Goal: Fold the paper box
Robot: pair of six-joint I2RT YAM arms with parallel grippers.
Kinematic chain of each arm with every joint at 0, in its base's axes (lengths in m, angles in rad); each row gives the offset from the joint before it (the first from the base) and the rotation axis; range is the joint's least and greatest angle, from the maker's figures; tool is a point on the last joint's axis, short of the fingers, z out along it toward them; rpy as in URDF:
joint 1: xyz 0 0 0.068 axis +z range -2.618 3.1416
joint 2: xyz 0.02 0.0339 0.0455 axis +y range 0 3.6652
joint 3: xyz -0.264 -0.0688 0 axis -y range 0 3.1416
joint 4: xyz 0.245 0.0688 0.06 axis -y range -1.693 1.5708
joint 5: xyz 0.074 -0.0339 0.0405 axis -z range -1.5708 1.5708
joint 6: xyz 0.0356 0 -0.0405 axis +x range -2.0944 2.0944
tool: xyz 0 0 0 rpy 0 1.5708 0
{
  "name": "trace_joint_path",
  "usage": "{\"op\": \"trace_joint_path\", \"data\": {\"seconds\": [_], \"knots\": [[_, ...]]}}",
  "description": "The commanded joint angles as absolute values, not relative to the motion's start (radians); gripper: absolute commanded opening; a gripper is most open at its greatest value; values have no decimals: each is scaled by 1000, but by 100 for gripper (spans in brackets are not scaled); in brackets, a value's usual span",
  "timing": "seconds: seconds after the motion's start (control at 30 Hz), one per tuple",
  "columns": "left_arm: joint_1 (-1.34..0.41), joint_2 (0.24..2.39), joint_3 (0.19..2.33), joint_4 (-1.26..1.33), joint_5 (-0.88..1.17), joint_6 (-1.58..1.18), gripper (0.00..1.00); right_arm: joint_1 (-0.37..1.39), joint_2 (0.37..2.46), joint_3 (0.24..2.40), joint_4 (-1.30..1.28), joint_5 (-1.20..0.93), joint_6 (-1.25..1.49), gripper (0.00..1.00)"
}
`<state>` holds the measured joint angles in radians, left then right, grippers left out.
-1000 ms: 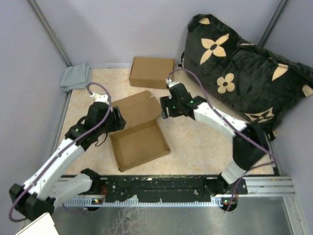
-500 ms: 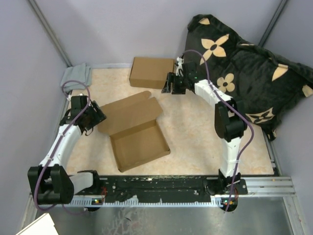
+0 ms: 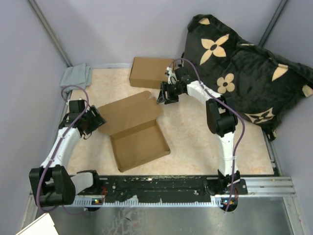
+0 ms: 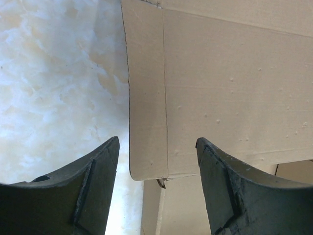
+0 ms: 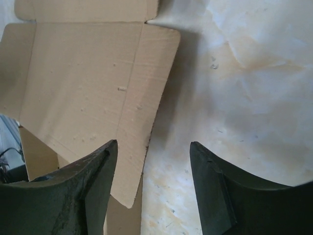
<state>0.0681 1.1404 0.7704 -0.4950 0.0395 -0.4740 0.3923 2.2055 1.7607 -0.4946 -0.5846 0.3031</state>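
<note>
the open brown cardboard box lies flat in the middle of the pale marbled beige tabletop. its shallow tray sits nearer the arm bases and its unfolded lid is spread out toward the back left.

the left gripper hangs just beside the lid's left edge. its jaws stand wide apart with nothing between them. in the left wrist view, the rounded corner of the lid's side flap shows in the gap between the two dark fingers, with bare table to the left of it. whether a finger touches the card cannot be told.

the right gripper hangs near the lid's far right corner, between the open box and a closed brown cardboard box at the back of the table. its jaws are also spread and empty. its wrist view shows the lid's flap on the left and bare table on the right.

a folded grey cloth lies in the back left corner. a large black cushion with beige flower shapes leans at the back right.
</note>
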Motion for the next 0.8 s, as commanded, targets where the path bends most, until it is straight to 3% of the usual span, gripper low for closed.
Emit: {"op": "trace_joint_path", "data": {"seconds": [0.0,0.2,0.47,0.6,0.77], "knots": [[78,1163,756,-452,79,-465,71,429,2200,1777,-503,-640,265,60],[79,1238,780,-425,166,-447,71,456,2213,1790,-531,-677,241,44],[78,1360,832,-443,283,-420,64,459,2112,1686,-519,-584,242,6],[77,1346,824,-433,298,-409,56,464,2017,1574,-494,-499,241,0],[70,1345,815,-397,336,-400,47,482,1893,1449,-473,-391,233,0]]}}
